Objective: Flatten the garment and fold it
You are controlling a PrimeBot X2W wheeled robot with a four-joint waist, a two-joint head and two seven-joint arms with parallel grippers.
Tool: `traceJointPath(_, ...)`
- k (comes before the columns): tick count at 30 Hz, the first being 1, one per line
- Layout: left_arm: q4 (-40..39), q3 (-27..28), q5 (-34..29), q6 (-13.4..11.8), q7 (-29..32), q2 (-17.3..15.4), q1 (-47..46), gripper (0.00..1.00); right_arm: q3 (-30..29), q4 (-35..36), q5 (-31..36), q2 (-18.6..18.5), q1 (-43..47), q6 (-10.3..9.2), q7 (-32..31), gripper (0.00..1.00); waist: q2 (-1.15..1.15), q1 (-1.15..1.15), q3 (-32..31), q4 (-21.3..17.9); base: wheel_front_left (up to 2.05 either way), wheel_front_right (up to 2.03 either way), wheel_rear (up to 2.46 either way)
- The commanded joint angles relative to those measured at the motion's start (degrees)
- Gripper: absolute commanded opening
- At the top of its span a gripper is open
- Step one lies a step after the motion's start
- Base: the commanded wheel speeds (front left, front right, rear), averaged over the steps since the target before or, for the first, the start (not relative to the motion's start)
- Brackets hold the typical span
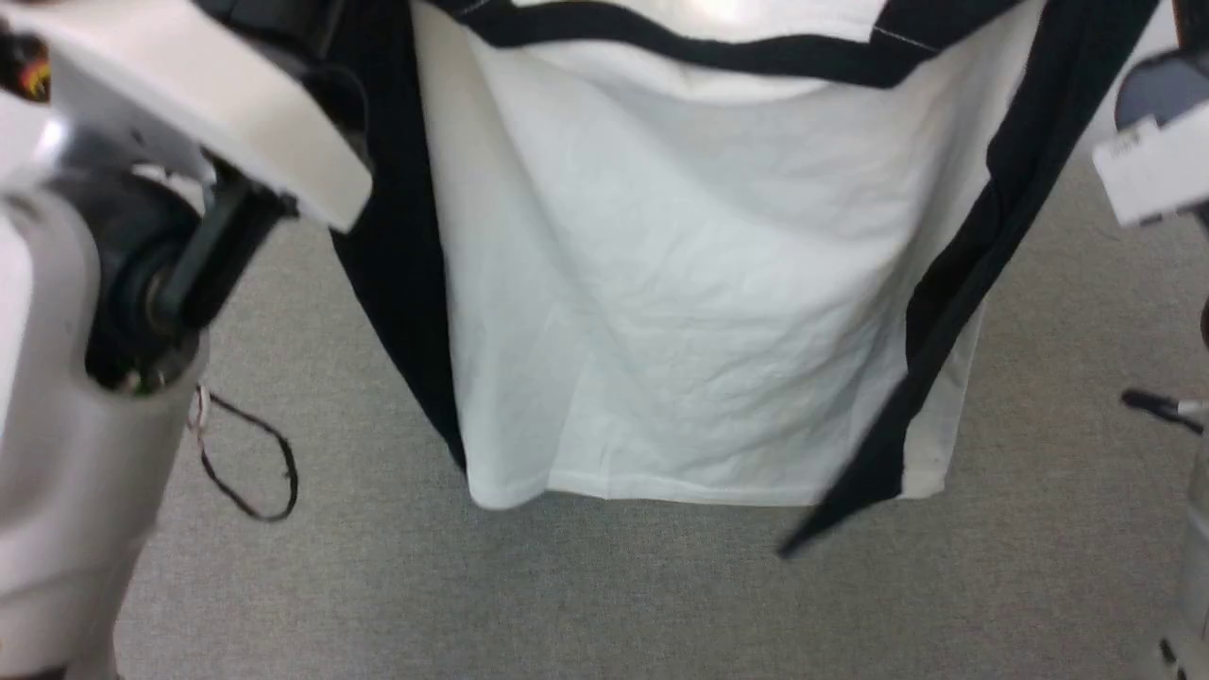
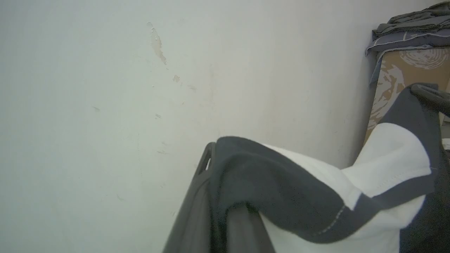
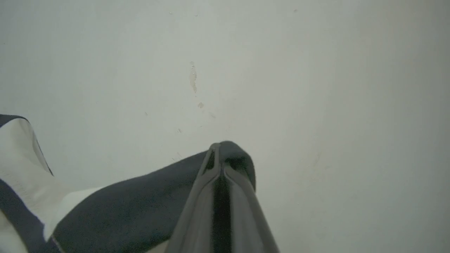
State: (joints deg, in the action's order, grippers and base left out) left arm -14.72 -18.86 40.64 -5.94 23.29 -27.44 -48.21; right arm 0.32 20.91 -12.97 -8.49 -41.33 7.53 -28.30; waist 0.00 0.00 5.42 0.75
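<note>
Left hand (image 2: 214,158) is clenched on black cloth of the shirt (image 2: 386,151), which drapes over its fingers at the bottom middle of the left wrist frame. Right hand (image 3: 218,154) is pinched shut too, a black fold of the shirt wrapped over its tips at the bottom middle of its own frame (a pale wall (image 3: 316,88) stands behind both). From the head I see the shirt hanging spread across the middle of the frame: white body creased, black collar band along the top, a black sleeve dangling down each side. Its hem sits at lower centre, over the grey floor (image 1: 567,604); whether it touches I can't tell. Lower left, beside my left arm (image 1: 85,425), a thin black cable (image 1: 250,463) loops on the floor.
</note>
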Motion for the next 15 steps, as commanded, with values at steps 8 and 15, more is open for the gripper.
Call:
traceJointPath(8, 14.1, -2.8, -4.5, 3.5, 1.9, -0.4, -14.7, 0.0, 1.8, -14.5, 1.1, -2.7, -15.3, -0.04, -2.0, 0.0, 0.0, 0.0, 8.6, -1.7, 0.0, 0.0, 0.0)
traceJointPath(15, 23.0, -4.2, -10.2, 4.5, -0.3, 0.0, -26.8, 0.0, 5.5, -25.1, 4.8, -4.3, -30.3, -0.04, 0.9, 0.0, 0.0, 0.0, 17.3, -2.0, 0.0, 0.0, 0.0)
